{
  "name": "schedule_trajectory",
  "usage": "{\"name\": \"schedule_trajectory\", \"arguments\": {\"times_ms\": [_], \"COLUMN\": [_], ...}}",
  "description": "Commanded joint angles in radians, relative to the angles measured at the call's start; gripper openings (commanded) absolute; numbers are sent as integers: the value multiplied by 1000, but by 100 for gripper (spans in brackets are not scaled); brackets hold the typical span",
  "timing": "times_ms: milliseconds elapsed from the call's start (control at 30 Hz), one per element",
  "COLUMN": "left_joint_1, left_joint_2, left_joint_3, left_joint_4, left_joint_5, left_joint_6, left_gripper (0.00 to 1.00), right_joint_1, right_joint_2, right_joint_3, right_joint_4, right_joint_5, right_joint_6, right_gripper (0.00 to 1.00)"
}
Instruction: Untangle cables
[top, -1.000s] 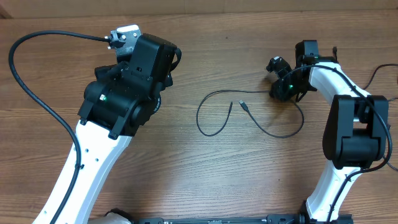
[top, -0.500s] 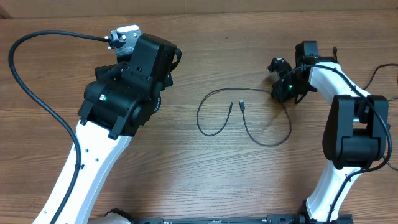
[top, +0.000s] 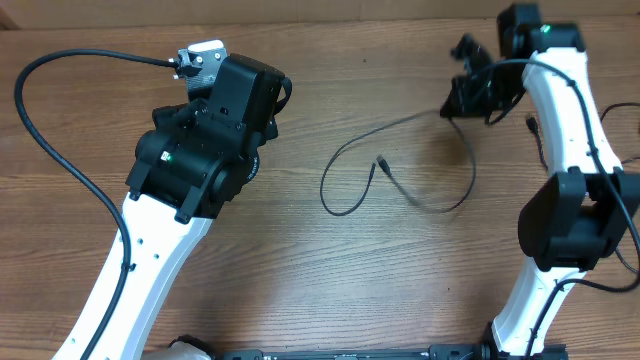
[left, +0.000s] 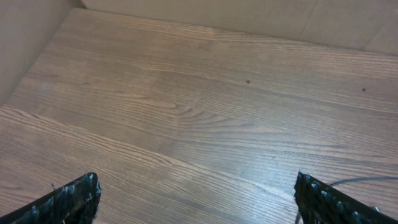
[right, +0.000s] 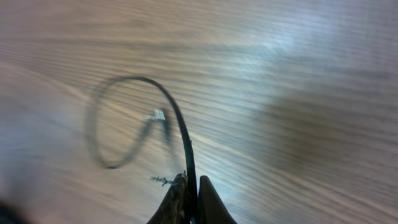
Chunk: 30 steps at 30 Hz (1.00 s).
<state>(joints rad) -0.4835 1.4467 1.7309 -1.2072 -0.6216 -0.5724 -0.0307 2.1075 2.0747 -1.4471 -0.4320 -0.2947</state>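
Note:
Thin black cables (top: 345, 160) lie in loops on the wooden table's middle, with small plugs (top: 382, 162) near the centre. One cable rises from the loop to my right gripper (top: 462, 100) at the far right. In the right wrist view the right gripper (right: 191, 186) is shut on that cable (right: 180, 127), lifted above the table; the picture is blurred. My left gripper (left: 196, 199) is open and empty over bare wood; a bit of cable (left: 360, 181) shows at its right finger.
A thick black arm cable (top: 40, 130) curves along the table's left side. The left arm's body (top: 205, 130) stands left of the loops. A cardboard wall (left: 249, 15) borders the far edge.
My right gripper has moved up and away toward the far edge, lifting the held cable. The loop on the table has been pulled and has shifted. The left arm has not moved.

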Motion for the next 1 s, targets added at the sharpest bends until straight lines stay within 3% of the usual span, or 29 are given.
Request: {"name": "schedule_trajectory", "arguments": {"times_ms": [0,300,467,667,767,833,867,967], "left_joint_1": [5,5,5,5,5,5,5,5], "left_joint_2": [5,5,5,5,5,5,5,5], "left_joint_3": [19,19,19,19,19,19,19,19], "left_joint_4": [1,1,1,1,1,1,1,1], "left_joint_5": [-6,-6,-6,-6,-6,-6,-6,-6], "left_joint_6": [12,12,12,12,12,12,12,12], "left_gripper": [100,99,100,100,100,100,100,99], "right_joint_1": [2,-43,-111,-164,-165,-165,-161,-151], "right_joint_2": [-11,-11,-11,-11,-11,-9,-9,-8], "right_joint_3": [172,453,505,490,461,434,402,332], "right_joint_4": [-59,-87,-78,-126,-149,-156,-153,-130], "right_joint_5": [-117,-110,-109,-66,0,13,13,13], "right_joint_6": [16,150,229,169,134,101,65,-37], "right_gripper": [4,4,4,6,44,63,85,100]}}
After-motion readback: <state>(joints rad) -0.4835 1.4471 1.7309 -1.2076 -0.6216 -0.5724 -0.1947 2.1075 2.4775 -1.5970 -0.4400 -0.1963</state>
